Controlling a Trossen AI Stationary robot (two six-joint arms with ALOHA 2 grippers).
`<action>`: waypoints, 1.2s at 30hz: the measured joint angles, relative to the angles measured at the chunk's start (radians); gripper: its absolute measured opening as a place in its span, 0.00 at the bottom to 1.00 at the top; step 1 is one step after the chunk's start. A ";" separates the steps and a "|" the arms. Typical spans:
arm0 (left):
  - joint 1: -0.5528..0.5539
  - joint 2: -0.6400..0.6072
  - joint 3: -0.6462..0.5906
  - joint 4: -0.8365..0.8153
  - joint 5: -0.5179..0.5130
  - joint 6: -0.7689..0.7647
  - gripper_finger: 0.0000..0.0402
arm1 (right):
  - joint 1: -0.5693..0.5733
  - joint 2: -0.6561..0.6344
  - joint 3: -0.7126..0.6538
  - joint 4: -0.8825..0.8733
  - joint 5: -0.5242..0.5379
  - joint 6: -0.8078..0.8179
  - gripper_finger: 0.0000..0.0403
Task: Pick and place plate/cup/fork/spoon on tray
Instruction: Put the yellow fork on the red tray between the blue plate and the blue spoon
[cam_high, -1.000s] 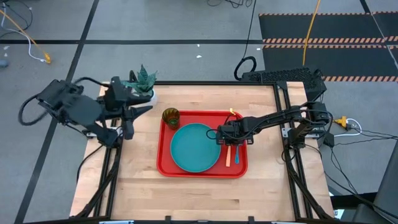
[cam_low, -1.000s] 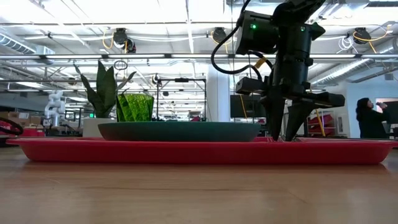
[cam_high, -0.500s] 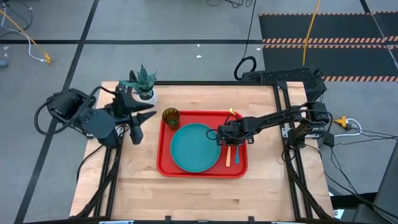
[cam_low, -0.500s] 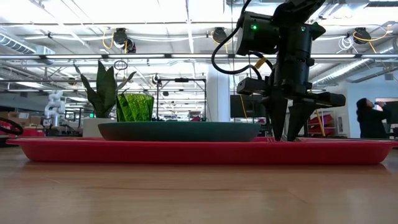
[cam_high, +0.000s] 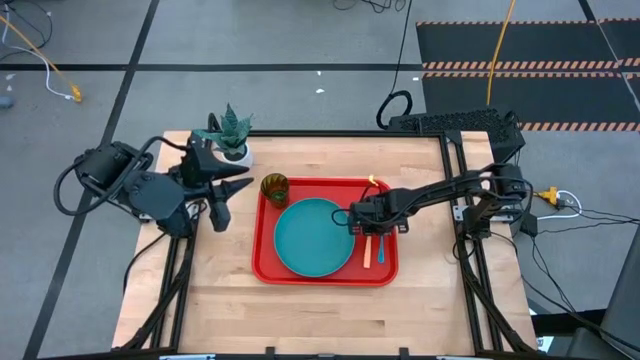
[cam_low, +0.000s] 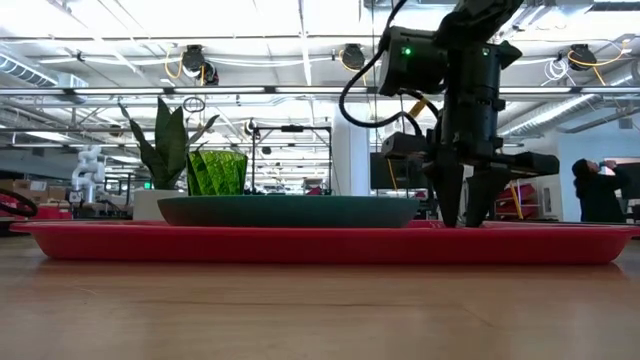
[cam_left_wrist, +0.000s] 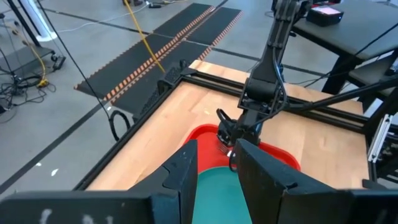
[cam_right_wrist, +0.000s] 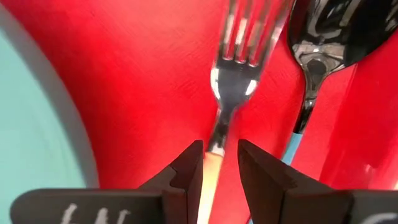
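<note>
On the wooden table (cam_high: 310, 310) sits the red tray (cam_high: 268, 262), roughly centred. Teal plate (cam_high: 314, 237) lies flat inside the tray, taking up its left and middle part. Green cup (cam_high: 275, 188) stands upright in the tray's far left corner, just beside the plate's rim; low view shows the cup (cam_low: 217, 171) rising behind the plate (cam_low: 288, 211). Orange-handled fork (cam_high: 367, 250) lies on the tray floor to the right of the plate, with the blue-handled spoon (cam_high: 379, 247) just beside it, on the side away from the plate. Both utensils lie roughly parallel.

Right gripper (cam_high: 366, 222) is down over the right part of the tray, directly above the fork. Right wrist view: fork (cam_right_wrist: 231, 93) runs between the two fingers (cam_right_wrist: 186, 171), its orange handle passing into the narrow gap between them. Fingers are partly apart; whether they actually press the handle, cannot tell. Spoon (cam_right_wrist: 317, 56) lies next to the fork, bowl shiny and dark. Low view: right gripper (cam_low: 466, 216) has its fingertips down at tray level.

Left gripper (cam_high: 222, 200) is over the table's left edge, off the tray, near a potted plant (cam_high: 229, 133) at the far left corner. Left wrist view: its fingers (cam_left_wrist: 186, 171) stand partly apart with nothing between them, pointing across toward the tray (cam_left_wrist: 208, 134) and the right arm.

A person (cam_low: 598, 190) stands in the room background, far right of the low view.
</note>
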 joint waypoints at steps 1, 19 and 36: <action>0.000 0.000 0.000 0.001 0.000 -0.002 0.28 | 0.000 0.002 0.000 0.000 -0.001 0.001 0.23; 0.000 0.000 0.000 0.004 0.024 -0.027 0.28 | 0.000 0.000 0.000 0.011 0.029 0.002 0.23; 0.000 0.000 0.000 0.005 0.024 -0.041 0.28 | -0.003 0.062 0.039 0.021 -0.025 -0.071 0.23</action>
